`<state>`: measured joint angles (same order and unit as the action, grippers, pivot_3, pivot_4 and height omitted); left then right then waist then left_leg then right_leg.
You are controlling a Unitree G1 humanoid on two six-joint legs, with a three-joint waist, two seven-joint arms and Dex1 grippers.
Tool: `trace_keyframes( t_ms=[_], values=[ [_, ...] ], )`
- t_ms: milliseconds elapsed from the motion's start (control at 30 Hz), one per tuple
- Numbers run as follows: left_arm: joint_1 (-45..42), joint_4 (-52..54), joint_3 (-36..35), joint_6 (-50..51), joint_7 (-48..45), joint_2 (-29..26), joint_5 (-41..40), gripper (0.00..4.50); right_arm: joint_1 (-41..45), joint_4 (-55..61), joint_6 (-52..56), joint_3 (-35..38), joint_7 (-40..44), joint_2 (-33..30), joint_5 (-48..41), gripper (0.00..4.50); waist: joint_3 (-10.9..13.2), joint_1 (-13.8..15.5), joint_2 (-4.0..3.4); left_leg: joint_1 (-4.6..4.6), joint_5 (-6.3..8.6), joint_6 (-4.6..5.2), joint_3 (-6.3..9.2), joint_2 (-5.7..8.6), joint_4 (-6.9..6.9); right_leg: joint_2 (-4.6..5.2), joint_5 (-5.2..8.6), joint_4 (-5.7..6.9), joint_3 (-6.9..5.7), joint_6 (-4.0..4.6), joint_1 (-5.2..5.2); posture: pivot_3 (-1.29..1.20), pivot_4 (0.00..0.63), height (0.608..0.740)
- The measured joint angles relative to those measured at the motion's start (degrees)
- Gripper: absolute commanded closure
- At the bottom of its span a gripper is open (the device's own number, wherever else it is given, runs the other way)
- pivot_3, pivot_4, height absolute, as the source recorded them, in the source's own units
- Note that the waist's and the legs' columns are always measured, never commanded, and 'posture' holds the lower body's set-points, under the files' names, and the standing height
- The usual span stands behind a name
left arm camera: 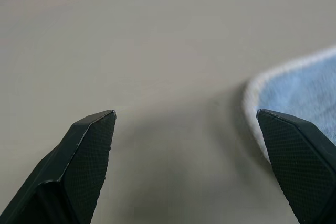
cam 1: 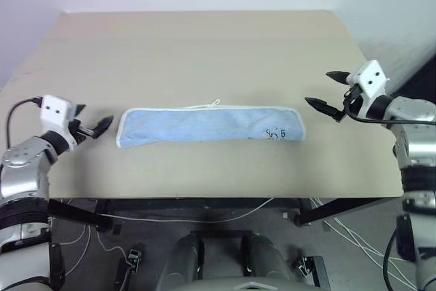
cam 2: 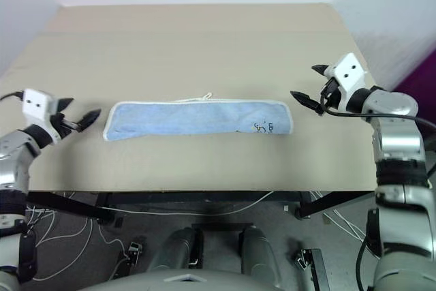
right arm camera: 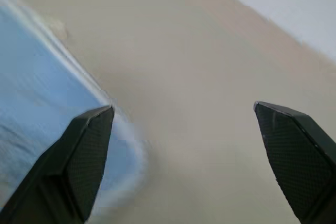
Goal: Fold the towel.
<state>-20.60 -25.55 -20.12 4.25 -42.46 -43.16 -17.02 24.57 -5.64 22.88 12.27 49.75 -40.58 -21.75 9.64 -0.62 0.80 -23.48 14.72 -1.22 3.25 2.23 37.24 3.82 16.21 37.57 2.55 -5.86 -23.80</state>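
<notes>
A: Status of the fold?

B: The towel (cam 1: 211, 126) is seen lying flat near the middle of the table (cam 1: 204, 46) as a long narrow strip, so at least one lengthwise fold is judged done. White piped edging is visible along the far edge and round both ends; the white loop (cam 1: 216, 103) pokes out at the far edge, and the small dark print (cam 1: 274, 133) sits near the robot's-right end.

A: Grippers?

B: Left gripper (cam 1: 91, 125) is spread wide and empty, just off the towel's left end, not touching. In its wrist view the cloth's rounded corner is seen next to one fingertip (left arm camera: 296, 153). Right gripper (cam 1: 330, 93) is also spread wide, nothing held, near the right end but apart from it.

A: What's left?

B: Probably a crosswise fold, end over end, if a compact packet is wanted. Neither end is gripped, so that step is judged not yet begun. Whether the strip is doubled or tripled can't be told from here.

A: Risks?

B: Layers could be slid apart when one end is lifted.
</notes>
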Motion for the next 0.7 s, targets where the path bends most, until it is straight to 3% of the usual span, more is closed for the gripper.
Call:
trace_keyframes(
  t_ms=[167,333,467,700],
  values=[
    [3.46,10.63,0.01,3.48,-4.75,0.49,-4.66,0.0,-7.61,15.72,29.6,7.27,-13.24,7.88,-19.25,0.03,-0.01,0.0,-0.02,0.02,0.0,0.0,0.02,0.03,-0.03,0.07,0.0,0.0,0.0,0.01,0.04,0.0,0.15,0.74],
    [6.62,19.41,3.46,7.46,-10.1,1.08,-8.09,0.0,-9.63,17.98,46.2,17.55,-28.82,17.14,-34.55,0.03,-0.02,-0.08,-0.03,0.04,0.0,0.0,0.01,0.03,-0.07,0.07,0.0,-0.03,0.01,0.01,0.04,0.0,0.15,0.74],
    [7.54,24.66,6.75,10.56,-12.01,2.3,-9.42,0.0,-11.05,18.95,51.92,22.55,-42.93,23.62,-44.96,0.03,-0.03,-0.16,-0.05,0.04,0.0,0.0,-0.01,0.03,-0.08,0.06,0.0,-0.03,0.02,0.01,0.04,0.0,0.15,0.74],
    [8.26,31.82,11.13,14.1,-11.79,5.91,-10.37,0.0,-11.37,17.07,47.89,24.37,-65.91,28.88,-60.0,0.03,-0.04,-0.34,-0.05,0.06,0.0,0.01,-0.04,0.02,-0.07,-0.03,0.0,-0.02,0.01,0.01,0.06,0.0,0.15,0.74]
  ],
)
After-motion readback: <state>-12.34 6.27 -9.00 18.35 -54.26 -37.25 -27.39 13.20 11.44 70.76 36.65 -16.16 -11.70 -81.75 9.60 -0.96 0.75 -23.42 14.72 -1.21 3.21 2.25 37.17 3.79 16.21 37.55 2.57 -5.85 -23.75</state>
